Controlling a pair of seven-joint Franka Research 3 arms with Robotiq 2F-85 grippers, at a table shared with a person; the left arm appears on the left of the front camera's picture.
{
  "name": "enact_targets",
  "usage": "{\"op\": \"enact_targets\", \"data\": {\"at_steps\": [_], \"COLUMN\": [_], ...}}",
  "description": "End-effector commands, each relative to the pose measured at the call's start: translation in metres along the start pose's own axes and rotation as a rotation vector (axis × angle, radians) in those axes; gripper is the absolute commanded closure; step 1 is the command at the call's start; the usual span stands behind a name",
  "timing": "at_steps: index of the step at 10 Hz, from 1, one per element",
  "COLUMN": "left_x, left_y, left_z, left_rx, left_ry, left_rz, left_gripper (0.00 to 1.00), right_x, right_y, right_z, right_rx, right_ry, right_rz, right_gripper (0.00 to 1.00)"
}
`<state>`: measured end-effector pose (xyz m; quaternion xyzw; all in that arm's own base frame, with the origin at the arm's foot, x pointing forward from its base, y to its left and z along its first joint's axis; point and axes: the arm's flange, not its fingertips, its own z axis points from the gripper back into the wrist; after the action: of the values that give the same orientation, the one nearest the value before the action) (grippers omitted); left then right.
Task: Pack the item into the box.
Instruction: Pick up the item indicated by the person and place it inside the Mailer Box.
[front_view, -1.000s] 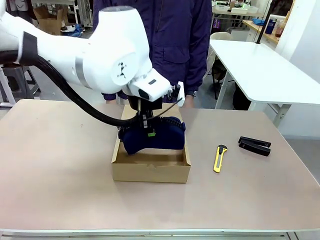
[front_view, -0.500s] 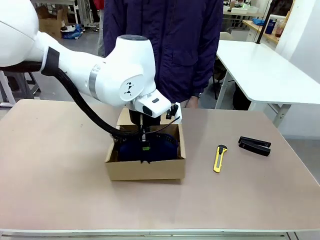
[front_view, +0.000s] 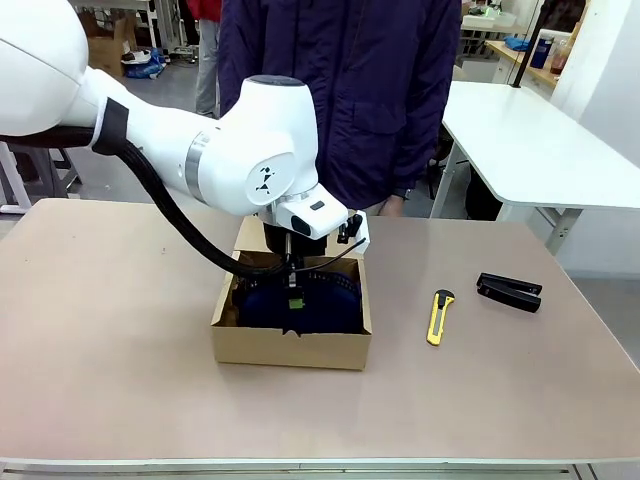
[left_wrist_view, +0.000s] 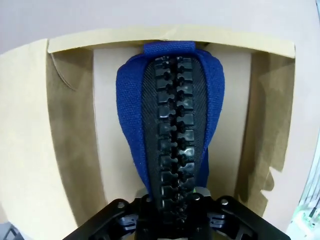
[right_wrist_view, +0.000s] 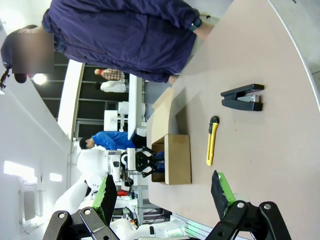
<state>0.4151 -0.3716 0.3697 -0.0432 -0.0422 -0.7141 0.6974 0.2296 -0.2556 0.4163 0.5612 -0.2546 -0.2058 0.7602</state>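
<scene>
Navy pouch (front_view: 325, 300) now sits down inside the cardboard box (front_view: 290, 347), centre frame, no longer lifted; left gripper (front_view: 293, 290) at its zipper, grip unclear; right gripper (right_wrist_view: 161, 182) spread wide, empty.

One cardboard box (front_view: 290, 345) sat on one table (front_view: 120, 380), with one navy pouch (front_view: 335, 300) inside it. To the right of the box lay one yellow utility knife (front_view: 437, 317) and, farther right, one black stapler (front_view: 509, 291). One person (front_view: 350, 90) stood behind the box, and one white arm (front_view: 230, 160) reached over it.
</scene>
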Motion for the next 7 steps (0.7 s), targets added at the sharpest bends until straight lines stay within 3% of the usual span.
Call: {"op": "enact_targets", "data": {"at_steps": [1, 2, 7], "left_x": [0.0, 0.0, -0.002], "left_y": [-0.001, -0.002, -0.002], "left_z": [0.008, 0.011, 0.023], "left_rx": [-0.009, 0.0, 0.018], "left_ry": [-0.014, -0.019, -0.047], "left_rz": [0.019, 0.014, 0.02], "left_gripper": [0.15, 0.0, 0.0], "right_x": [0.003, 0.003, 0.003], "right_y": [0.002, 0.002, 0.002], "right_z": [-0.001, -0.001, -0.001], "right_rx": [0.02, 0.02, 0.02], "right_ry": [-0.014, -0.014, -0.014], "right_rz": [0.025, 0.025, 0.025], "right_gripper": [0.0, 0.0, 0.0]}}
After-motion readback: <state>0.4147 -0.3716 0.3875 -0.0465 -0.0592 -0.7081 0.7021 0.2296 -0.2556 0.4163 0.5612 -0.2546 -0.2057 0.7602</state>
